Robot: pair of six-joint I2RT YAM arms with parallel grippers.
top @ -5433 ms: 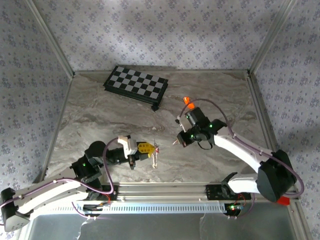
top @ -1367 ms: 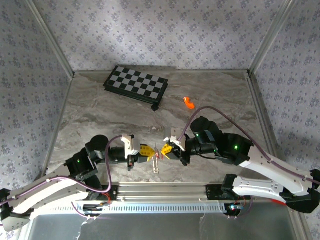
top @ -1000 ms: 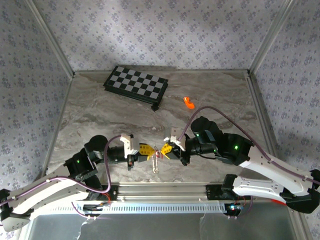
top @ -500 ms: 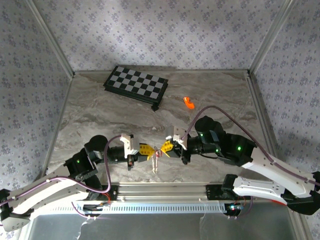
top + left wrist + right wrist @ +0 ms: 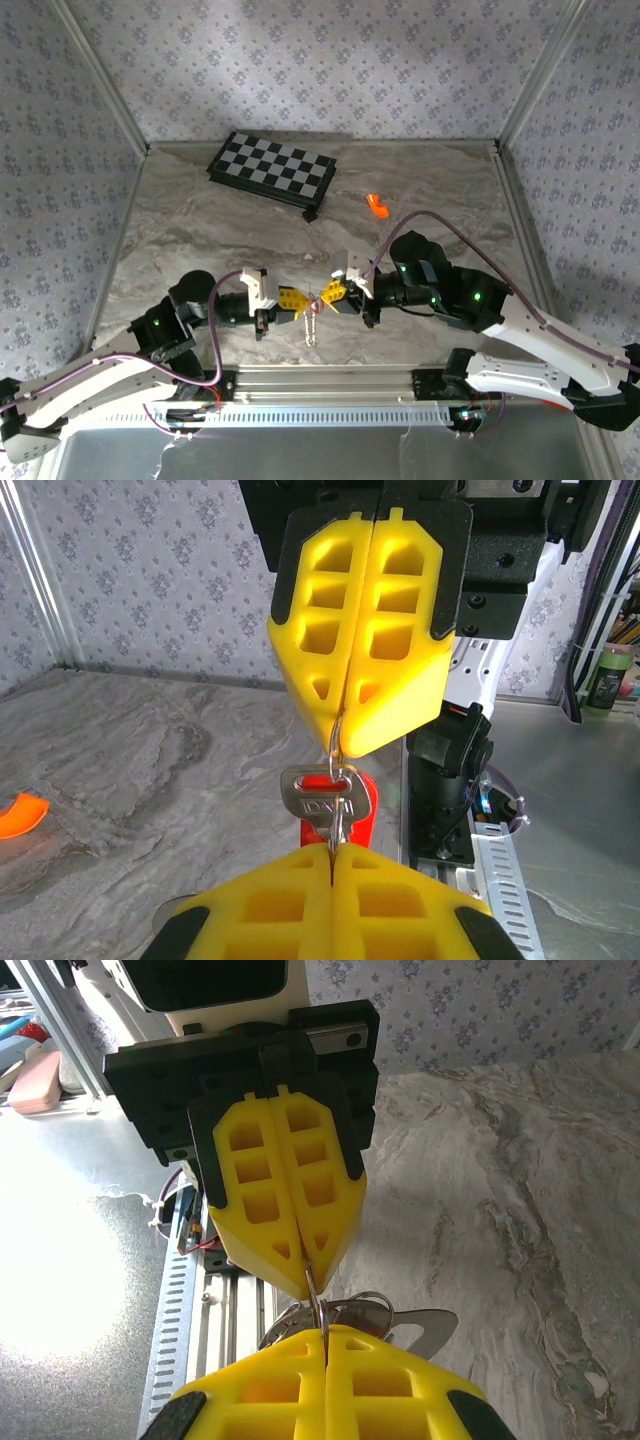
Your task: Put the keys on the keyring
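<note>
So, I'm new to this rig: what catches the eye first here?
The yellow left tool and right tool meet tip to tip at the table's near middle, both shut, with the keyring and a key pinched between them. A chequered board and an orange piece lie farther back.

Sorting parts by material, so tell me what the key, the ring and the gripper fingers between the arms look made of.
Key: silvery metal, bright, with stamped letters. A red piece behind it looks like plastic.
Ring: thin shiny metal wire, going by its glint.
Fingers: matte yellow plastic with hollow ribbed cells, probably moulded or printed.
</note>
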